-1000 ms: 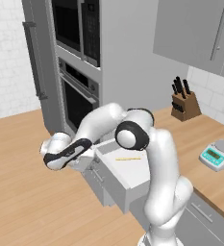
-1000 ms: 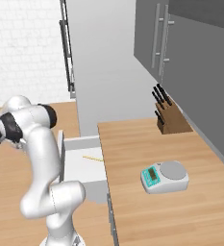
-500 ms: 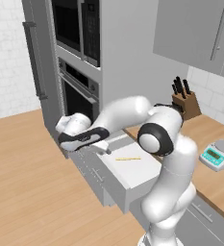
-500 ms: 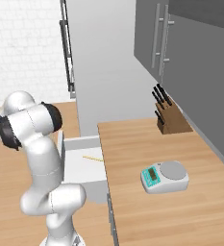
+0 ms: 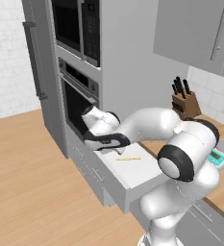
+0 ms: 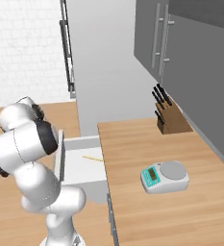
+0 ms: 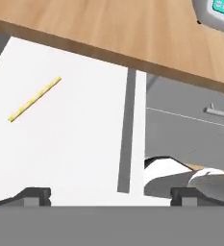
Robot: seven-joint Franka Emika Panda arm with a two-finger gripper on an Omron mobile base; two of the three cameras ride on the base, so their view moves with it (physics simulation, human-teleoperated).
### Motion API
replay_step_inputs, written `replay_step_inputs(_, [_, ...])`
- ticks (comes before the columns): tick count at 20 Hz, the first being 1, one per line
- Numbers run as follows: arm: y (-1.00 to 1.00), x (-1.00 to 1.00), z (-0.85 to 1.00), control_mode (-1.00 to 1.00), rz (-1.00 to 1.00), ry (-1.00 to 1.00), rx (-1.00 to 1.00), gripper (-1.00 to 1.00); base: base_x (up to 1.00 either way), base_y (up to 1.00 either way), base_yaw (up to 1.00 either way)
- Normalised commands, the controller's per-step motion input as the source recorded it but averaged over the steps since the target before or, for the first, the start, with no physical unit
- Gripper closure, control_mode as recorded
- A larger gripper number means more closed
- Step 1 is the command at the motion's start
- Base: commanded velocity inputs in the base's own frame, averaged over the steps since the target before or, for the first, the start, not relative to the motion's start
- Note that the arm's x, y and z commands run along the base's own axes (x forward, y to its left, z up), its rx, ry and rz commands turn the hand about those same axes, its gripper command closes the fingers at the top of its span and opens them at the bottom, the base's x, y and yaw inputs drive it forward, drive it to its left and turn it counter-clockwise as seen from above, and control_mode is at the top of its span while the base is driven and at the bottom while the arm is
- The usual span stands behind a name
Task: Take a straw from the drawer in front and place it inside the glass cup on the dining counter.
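Note:
The drawer (image 5: 132,170) stands pulled out, its white floor (image 7: 70,144) bare except for the straw. The straw (image 5: 128,158) (image 6: 93,158) (image 7: 35,99), a thin pale-yellow stick, lies flat near the counter side. My gripper (image 5: 116,145) hovers over the drawer's oven end, a short way from the straw and not touching it. In the hand view the two fingertips (image 7: 34,194) stand wide apart, so the gripper (image 7: 108,197) is open and empty. The glass cup and the dining counter are out of view.
A wood counter (image 6: 147,163) borders the drawer, carrying a scale (image 6: 164,177) and a knife block (image 6: 167,117). The oven (image 5: 77,103) and tall grey cabinets rise right behind the drawer. Wood floor (image 5: 31,182) lies to the left.
The arm has swung from the drawer's front left corner across to its oven end, above the white floor. The straw and the drawer have not moved.

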Motion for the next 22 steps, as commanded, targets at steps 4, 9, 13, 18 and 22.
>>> replay_step_inputs(4, [-0.28, 0.28, 0.00, -1.00, 0.00, -0.10, 0.52, -1.00, 0.00, 0.00, 0.00])
replay_step_inputs(9, [-0.23, 0.36, -0.06, -1.00, 0.00, -0.01, 0.42, -1.00, 0.00, 0.00, 0.00])
replay_step_inputs(13, [-0.02, 0.43, -0.28, -1.00, 0.01, 0.00, 0.14, -1.00, 0.00, 0.00, 0.00])
replay_step_inputs(18, [0.00, 0.08, -0.19, -1.00, 0.00, 0.05, 0.00, -1.00, 0.00, 0.00, 0.00])
replay_step_inputs(22, [0.00, 0.24, -0.33, -1.00, 0.00, 0.08, 0.00, -1.00, 0.00, 0.00, 0.00])
